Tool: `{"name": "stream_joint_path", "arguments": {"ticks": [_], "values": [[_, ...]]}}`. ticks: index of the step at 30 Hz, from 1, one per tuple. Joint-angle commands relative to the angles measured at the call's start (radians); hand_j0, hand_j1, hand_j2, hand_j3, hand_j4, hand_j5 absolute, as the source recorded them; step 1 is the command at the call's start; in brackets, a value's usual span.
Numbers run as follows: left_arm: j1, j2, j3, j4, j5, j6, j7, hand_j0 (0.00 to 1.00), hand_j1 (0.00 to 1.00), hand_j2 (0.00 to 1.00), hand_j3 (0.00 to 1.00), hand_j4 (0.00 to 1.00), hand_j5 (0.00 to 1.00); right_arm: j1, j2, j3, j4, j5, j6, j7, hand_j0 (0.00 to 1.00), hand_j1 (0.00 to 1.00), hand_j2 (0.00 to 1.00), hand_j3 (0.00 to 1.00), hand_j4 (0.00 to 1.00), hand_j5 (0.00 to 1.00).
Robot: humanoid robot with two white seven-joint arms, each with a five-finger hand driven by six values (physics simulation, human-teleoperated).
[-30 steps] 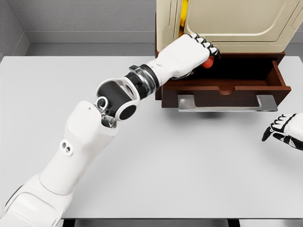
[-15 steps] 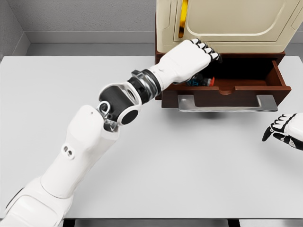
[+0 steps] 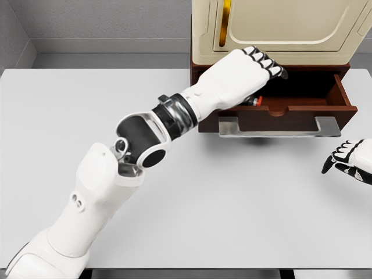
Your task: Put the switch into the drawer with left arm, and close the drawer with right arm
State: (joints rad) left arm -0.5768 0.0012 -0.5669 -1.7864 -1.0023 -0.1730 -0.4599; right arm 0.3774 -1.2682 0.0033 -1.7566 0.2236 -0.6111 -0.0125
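Brown wooden drawer (image 3: 340,99) stands pulled out from the brown cabinet beneath the cream box (image 3: 279,29) at the far edge of the grey tabletop (image 3: 232,192). Left hand (image 3: 247,72) hovers over the drawer's left part, fingers (image 3: 268,63) extended and relaxed, gripping nothing. Switch (image 3: 254,100) lies inside the drawer, only a small red and dark bit visible under the hand. Right hand (image 3: 351,161) rests at the tabletop's right edge, fingers loosely spread, empty.
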Motion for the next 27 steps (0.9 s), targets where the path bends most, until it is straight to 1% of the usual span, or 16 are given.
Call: {"name": "stream_joint_path", "arguments": {"ticks": [1, 7, 9, 11, 13, 14, 16, 18, 19, 20, 21, 23, 24, 25, 26, 27], "values": [[0.000, 0.017, 0.030, -0.016, 0.080, -0.066, 0.003, 0.73, 0.73, 0.73, 0.73, 0.73, 0.73, 0.000, -0.002, 0.000, 0.000, -0.006, 0.000, -0.001, 0.45, 0.45, 0.45, 0.45, 0.45, 0.45], [0.005, 0.152, 0.140, -0.018, 0.370, -0.419, 0.006, 0.73, 0.73, 0.73, 0.73, 0.73, 0.73, -0.014, -0.002, 0.001, 0.012, -0.009, 0.000, -0.003, 0.45, 0.45, 0.45, 0.45, 0.45, 0.45], [0.005, 0.239, 0.174, -0.016, 0.524, -0.438, 0.006, 0.73, 0.73, 0.73, 0.73, 0.73, 0.73, -0.014, -0.002, 0.001, 0.012, -0.009, 0.000, -0.003, 0.45, 0.45, 0.45, 0.45, 0.45, 0.45], [0.012, 0.333, 0.228, -0.016, 0.678, -0.438, 0.006, 0.73, 0.73, 0.73, 0.73, 0.73, 0.73, -0.020, 0.000, 0.001, 0.025, -0.009, 0.000, -0.003, 0.45, 0.45, 0.45, 0.45, 0.45, 0.45], [0.021, 0.414, 0.271, -0.016, 0.800, -0.438, 0.006, 0.74, 0.74, 0.74, 0.74, 0.74, 0.74, -0.026, 0.001, 0.003, 0.042, -0.010, 0.000, -0.003, 0.44, 0.44, 0.44, 0.44, 0.44, 0.44], [0.041, 0.451, 0.292, -0.016, 0.872, -0.438, 0.006, 0.74, 0.74, 0.74, 0.74, 0.74, 0.74, -0.026, 0.001, 0.003, 0.043, -0.010, 0.000, -0.003, 0.44, 0.44, 0.44, 0.44, 0.44, 0.44], [0.107, 0.506, 0.332, -0.016, 0.987, -0.438, 0.006, 0.74, 0.74, 0.74, 0.74, 0.74, 0.74, -0.026, 0.001, 0.003, 0.039, -0.010, 0.000, -0.003, 0.43, 0.43, 0.43, 0.43, 0.43, 0.43], [0.181, 0.588, 0.338, -0.015, 1.151, -0.438, 0.006, 0.74, 0.74, 0.74, 0.74, 0.74, 0.74, -0.028, 0.006, 0.003, 0.031, -0.013, 0.000, -0.003, 0.43, 0.43, 0.43, 0.43, 0.43, 0.43], [0.216, 0.623, 0.341, -0.015, 1.205, -0.438, 0.006, 0.82, 0.82, 0.82, 0.82, 0.82, 0.82, -0.029, 0.007, 0.003, 0.029, -0.013, 0.000, -0.003, 0.43, 0.43, 0.43, 0.43, 0.43, 0.43], [0.248, 0.649, 0.349, -0.015, 1.222, -0.438, 0.006, 1.00, 1.00, 1.00, 1.00, 1.00, 1.00, -0.031, 0.009, 0.003, 0.028, -0.013, 0.000, -0.003, 0.43, 0.43, 0.43, 0.43, 0.43, 0.43], [0.305, 0.680, 0.374, -0.015, 1.223, -0.438, 0.006, 1.00, 1.00, 1.00, 1.00, 1.00, 1.00, -0.031, 0.010, 0.004, 0.025, -0.015, 0.000, -0.003, 0.42, 0.42, 0.42, 0.42, 0.42, 0.42], [0.393, 0.689, 0.430, -0.011, 1.216, -0.438, 0.003, 1.00, 1.00, 1.00, 1.00, 1.00, 1.00, -0.031, 0.012, 0.004, 0.011, -0.015, 0.000, -0.003, 0.41, 0.41, 0.41, 0.41, 0.41, 0.41], [0.457, 0.684, 0.476, -0.005, 1.179, -0.438, -0.002, 1.00, 1.00, 1.00, 1.00, 1.00, 1.00, -0.032, 0.013, 0.004, 0.002, -0.015, 0.000, -0.003, 0.42, 0.42, 0.42, 0.42, 0.42, 0.42], [0.495, 0.680, 0.490, 0.007, 1.157, -0.438, -0.002, 1.00, 1.00, 1.00, 1.00, 1.00, 1.00, -0.032, 0.013, 0.004, 0.000, -0.017, 0.000, -0.003, 0.42, 0.42, 0.42, 0.42, 0.42, 0.42], [0.552, 0.680, 0.492, 0.028, 1.150, -0.438, -0.002, 1.00, 1.00, 1.00, 1.00, 1.00, 1.00, -0.032, 0.013, 0.004, 0.002, -0.018, 0.000, -0.003, 0.42, 0.42, 0.42, 0.42, 0.42, 0.42], [0.589, 0.681, 0.492, 0.090, 1.150, -0.438, -0.002, 1.00, 1.00, 1.00, 1.00, 1.00, 1.00, -0.040, 0.013, 0.004, 0.005, -0.020, 0.000, -0.003, 0.42, 0.42, 0.42, 0.42, 0.42, 0.42]]}}
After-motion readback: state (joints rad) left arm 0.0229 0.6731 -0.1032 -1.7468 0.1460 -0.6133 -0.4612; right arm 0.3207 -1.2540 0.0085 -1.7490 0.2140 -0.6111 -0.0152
